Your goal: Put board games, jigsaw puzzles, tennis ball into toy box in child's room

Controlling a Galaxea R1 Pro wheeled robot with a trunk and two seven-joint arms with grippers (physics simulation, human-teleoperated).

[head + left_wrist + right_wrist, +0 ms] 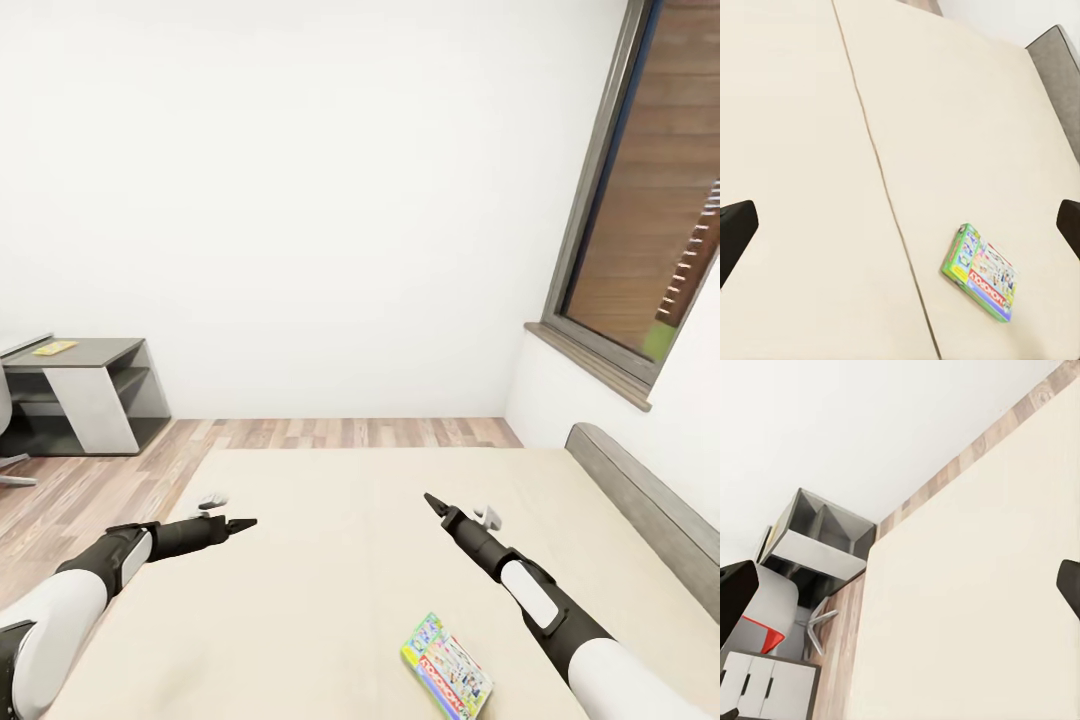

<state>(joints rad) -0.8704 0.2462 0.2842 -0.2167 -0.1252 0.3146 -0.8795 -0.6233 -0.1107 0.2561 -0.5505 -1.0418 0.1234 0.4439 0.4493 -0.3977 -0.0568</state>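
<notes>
The flat, bright Monopoly game box point(447, 667) lies on the smooth beige bed point(330, 590), beside the right arm. Both arms reach forward above it; the left gripper point(240, 524) and right gripper point(432, 502) are spread apart, empty. Farther off stands a grey cabinet point(95, 390).

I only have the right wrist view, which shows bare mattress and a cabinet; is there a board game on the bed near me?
Observer: Yes, a Monopoly box lies flat on the mattress, beside the right forearm and nearer the robot than the right gripper.
Operator: Is the left gripper free to help?
Observer: The left gripper is open and empty, hovering over the mattress to the left of the box.
Operator: What borders the bed on the right?
Observer: A grey padded frame, below a window.
</notes>
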